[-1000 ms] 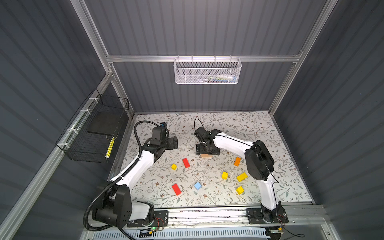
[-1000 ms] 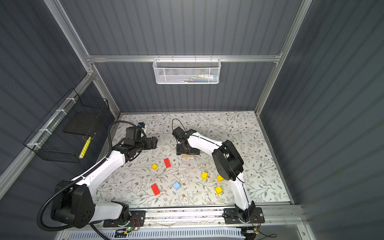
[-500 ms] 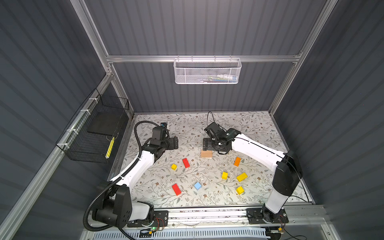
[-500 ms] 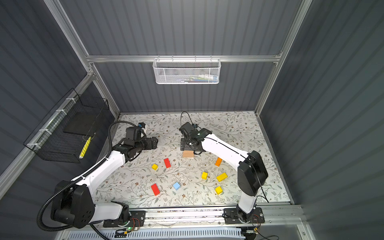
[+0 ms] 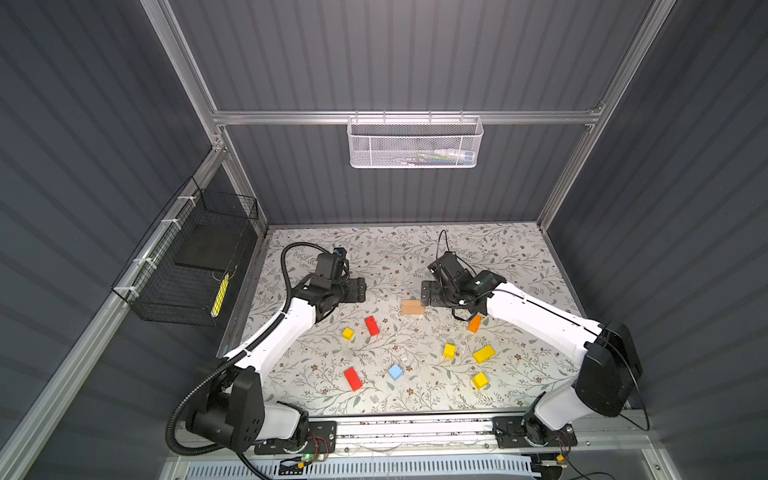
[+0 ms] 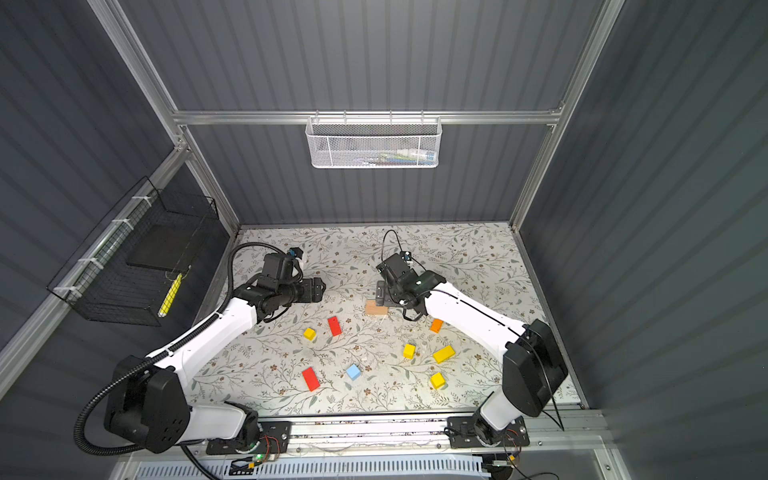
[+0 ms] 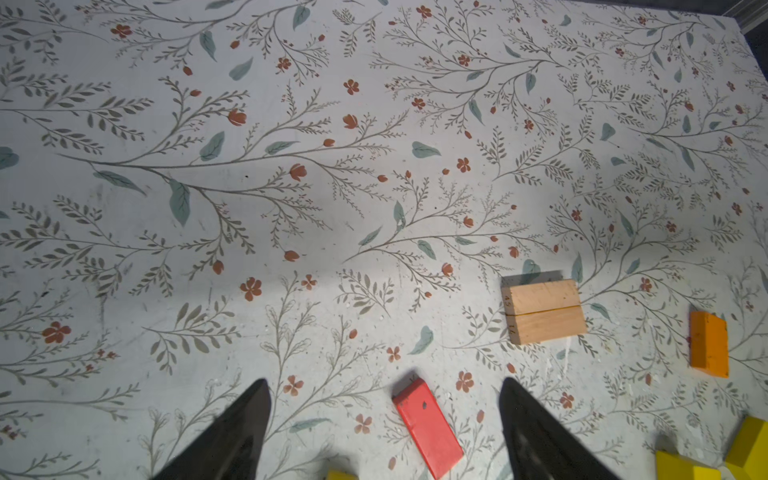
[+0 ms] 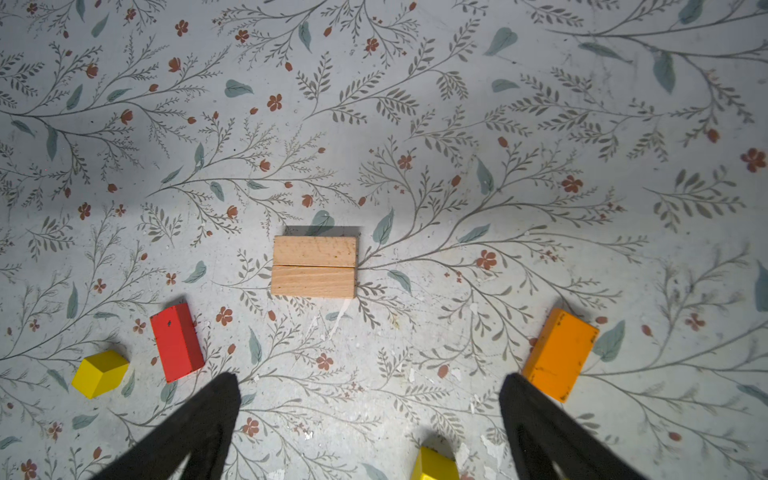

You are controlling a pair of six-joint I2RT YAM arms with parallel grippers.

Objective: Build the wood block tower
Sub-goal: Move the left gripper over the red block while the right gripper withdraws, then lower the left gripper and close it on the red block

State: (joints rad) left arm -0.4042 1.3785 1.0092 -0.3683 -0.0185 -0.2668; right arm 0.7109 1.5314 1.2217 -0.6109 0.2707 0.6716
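Two bare tan bricks [image 5: 412, 307] lie side by side at mid-frame, apparently the tower's only start. A light-blue cube [image 5: 395, 372] and seven painted blocks lie unstacked below. Left gripper [image 5: 358, 289] and right gripper [image 5: 427, 293] hover wide, empty.

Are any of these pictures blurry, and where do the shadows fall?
Left wrist view: left gripper looks soft, tan bricks sharp. Right wrist view: they throw a thin shadow along one side. Both top views: table bright, walls dark.
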